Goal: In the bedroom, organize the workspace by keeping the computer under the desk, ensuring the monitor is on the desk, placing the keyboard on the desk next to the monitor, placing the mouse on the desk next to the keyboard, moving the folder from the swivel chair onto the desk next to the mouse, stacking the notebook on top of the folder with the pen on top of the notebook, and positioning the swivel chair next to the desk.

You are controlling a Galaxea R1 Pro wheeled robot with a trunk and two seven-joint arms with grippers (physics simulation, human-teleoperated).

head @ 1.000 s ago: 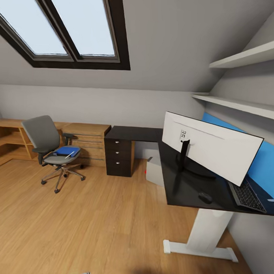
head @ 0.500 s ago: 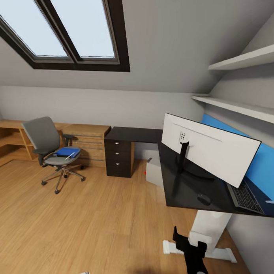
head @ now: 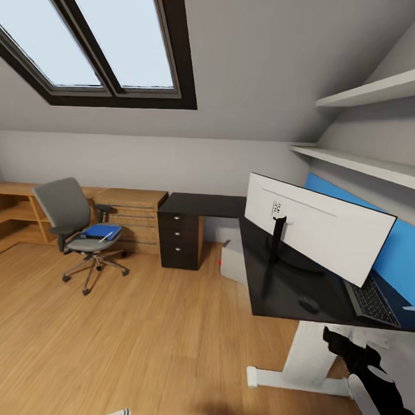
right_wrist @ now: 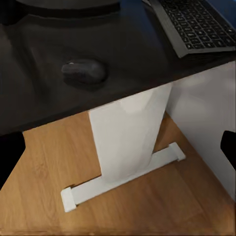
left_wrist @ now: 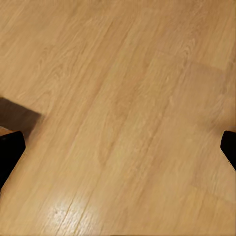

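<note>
The monitor (head: pixel 317 226) stands on the black desk (head: pixel 276 282) with its white back toward me. Behind it lies the keyboard (head: pixel 371 303) (right_wrist: pixel 196 24), and the mouse (head: pixel 310 304) (right_wrist: pixel 83 71) sits near the desk's front edge. The computer (head: pixel 234 261) stands on the floor under the desk. Across the room, the swivel chair (head: pixel 75 227) carries the blue folder (head: pixel 102 231) with the white pen (head: pixel 105 234) on it. The notebook cannot be made out. My right gripper (head: pixel 346 350) (right_wrist: pixel 118 152) hangs open below the desk edge near the mouse. My left gripper (left_wrist: pixel 118 150) is open over bare floor.
A white pedestal leg (head: pixel 307 354) (right_wrist: pixel 128 142) stands on the floor right by my right arm. A dark drawer unit (head: pixel 181 235) and low wooden shelving (head: pixel 132 217) line the far wall. Two wall shelves (head: pixel 373 87) hang above the desk. Wood floor (head: pixel 137 336) spreads between me and the chair.
My right arm has swung from the lower middle to the lower right, up toward the desk's front edge. The chair and the desk items have not moved.
</note>
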